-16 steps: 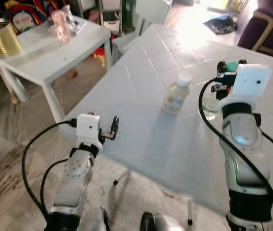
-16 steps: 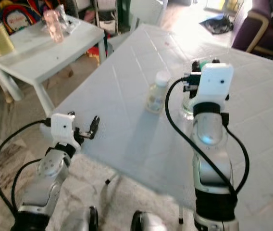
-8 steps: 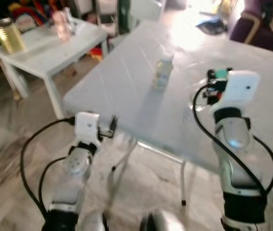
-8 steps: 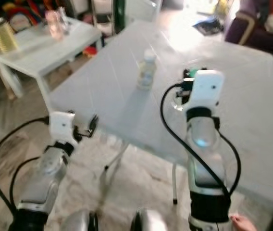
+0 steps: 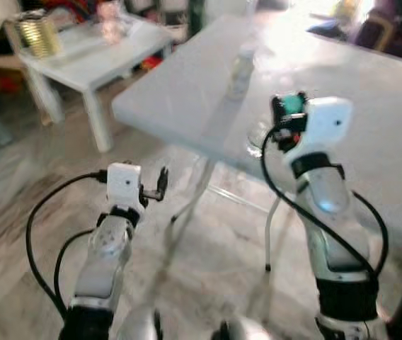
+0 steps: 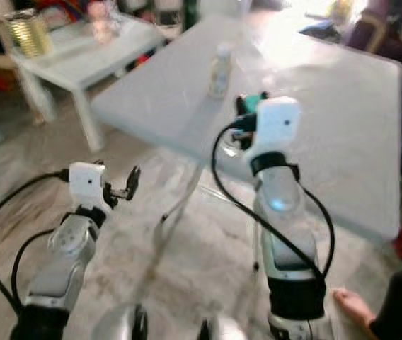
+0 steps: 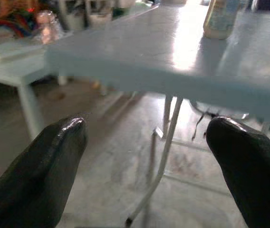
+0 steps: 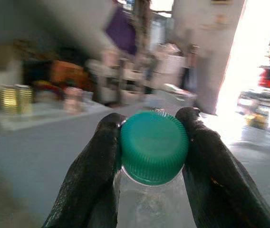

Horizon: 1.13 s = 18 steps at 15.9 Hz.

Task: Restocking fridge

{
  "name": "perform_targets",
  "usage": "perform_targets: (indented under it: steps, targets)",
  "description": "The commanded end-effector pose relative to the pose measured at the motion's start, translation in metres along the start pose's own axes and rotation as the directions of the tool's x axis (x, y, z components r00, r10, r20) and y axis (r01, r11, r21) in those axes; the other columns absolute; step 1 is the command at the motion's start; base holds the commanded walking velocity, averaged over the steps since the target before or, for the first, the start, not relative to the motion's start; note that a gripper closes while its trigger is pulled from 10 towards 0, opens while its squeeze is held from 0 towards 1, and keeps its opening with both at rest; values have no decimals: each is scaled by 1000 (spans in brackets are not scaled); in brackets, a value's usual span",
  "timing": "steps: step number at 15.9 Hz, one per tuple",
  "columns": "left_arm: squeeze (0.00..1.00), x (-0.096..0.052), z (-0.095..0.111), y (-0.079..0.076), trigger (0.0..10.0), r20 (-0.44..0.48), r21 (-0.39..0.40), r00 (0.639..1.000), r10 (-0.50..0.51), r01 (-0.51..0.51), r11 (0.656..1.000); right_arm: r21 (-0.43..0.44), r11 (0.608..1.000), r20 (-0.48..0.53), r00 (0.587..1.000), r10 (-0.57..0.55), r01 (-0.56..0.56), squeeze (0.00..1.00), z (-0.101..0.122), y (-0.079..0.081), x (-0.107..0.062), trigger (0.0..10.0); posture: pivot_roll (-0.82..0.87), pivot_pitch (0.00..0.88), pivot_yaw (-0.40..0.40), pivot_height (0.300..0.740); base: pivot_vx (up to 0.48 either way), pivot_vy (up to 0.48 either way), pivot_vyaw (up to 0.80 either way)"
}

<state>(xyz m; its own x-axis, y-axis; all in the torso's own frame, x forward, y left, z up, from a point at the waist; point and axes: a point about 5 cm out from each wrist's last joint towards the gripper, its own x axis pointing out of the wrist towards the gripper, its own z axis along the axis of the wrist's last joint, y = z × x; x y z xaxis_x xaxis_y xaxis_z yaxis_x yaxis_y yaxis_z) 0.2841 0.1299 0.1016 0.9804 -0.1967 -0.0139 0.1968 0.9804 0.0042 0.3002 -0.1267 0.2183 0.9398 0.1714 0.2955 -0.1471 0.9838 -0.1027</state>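
Note:
My right gripper (image 8: 152,142) is shut on a clear bottle with a green cap (image 8: 154,146), held up in front of the large white table (image 5: 342,92); the cap (image 5: 291,104) pokes out beside the wrist and the clear body (image 5: 256,138) hangs below it. A second small bottle with a pale label (image 5: 240,69) stands on that table farther back, and the left wrist view shows the same pale-label bottle (image 7: 219,19). My left gripper (image 7: 149,156) is open and empty, at about tabletop height just short of the table's edge.
A low white side table (image 5: 95,49) at the back left carries a gold tin (image 5: 37,37) and a pinkish jar (image 5: 109,13). The large table's thin metal legs (image 5: 202,188) stand ahead on the marble floor. A person's bare foot (image 6: 353,306) rests at the lower right.
The camera has backed away from the table, which now sits farther off with more floor showing. My right gripper still holds the green-capped bottle, now off the tabletop.

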Motion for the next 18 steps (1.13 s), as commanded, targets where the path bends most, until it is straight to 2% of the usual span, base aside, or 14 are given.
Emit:
perform_targets:
  steps: [1, 5, 7, 9, 11, 13, 16, 18]
  targets:
    - [0, 3, 0, -6, 10000, -1, 7, 1000, -18, 18, 1000, 8, 997, -53, 996, 72, -72, 0, -13, 7, -7, 10000, 30, 91, -25, 740, -300, 0, 0]
    - [0, 0, -3, -1, 10000, -7, 51, 1000, -15, 16, 999, -34, 978, -77, 976, 202, -205, 0, -32, 17, -27, 10000, 26, 105, -13, 740, -148, 0, 0]
    - [0, -8, -17, 9, 10000, -36, 73, 999, 24, -22, 997, 15, 982, -129, 973, 189, -189, 0, -48, 14, -36, 10000, 37, 109, -16, 740, 0, 0, 731]
    - [0, -19, -38, 16, 10000, -96, 130, 993, 71, -58, 990, 33, 980, -184, 963, 198, -195, 0, -71, 11, -52, 10000, 68, 101, -44, 740, 0, 0, 731]
    - [0, -25, -46, 24, 10000, -115, 154, 987, 111, -93, 984, 65, 983, -225, 957, 181, -171, 0, -83, 6, -63, 10000, 73, 92, -47, 740, 0, 0, 731]
    - [0, -30, -46, 32, 10000, -104, 154, 982, 159, -142, 978, 50, 985, -239, 955, 174, -167, 0, -89, 1, -66, 10000, 59, 79, -53, 740, 0, 0, 731]
    - [0, -35, -52, 40, 10000, -106, 173, 983, 151, -131, 976, 44, 987, -217, 963, 159, -153, 0, -92, -5, -63, 10000, 54, 61, -52, 740, 0, 0, 733]
    - [0, -33, -47, 44, 10000, -79, 160, 983, 165, -151, 975, 48, 993, -209, 971, 117, -110, 0, -93, -12, -63, 10000, 59, 58, -51, 740, 0, 0, 731]
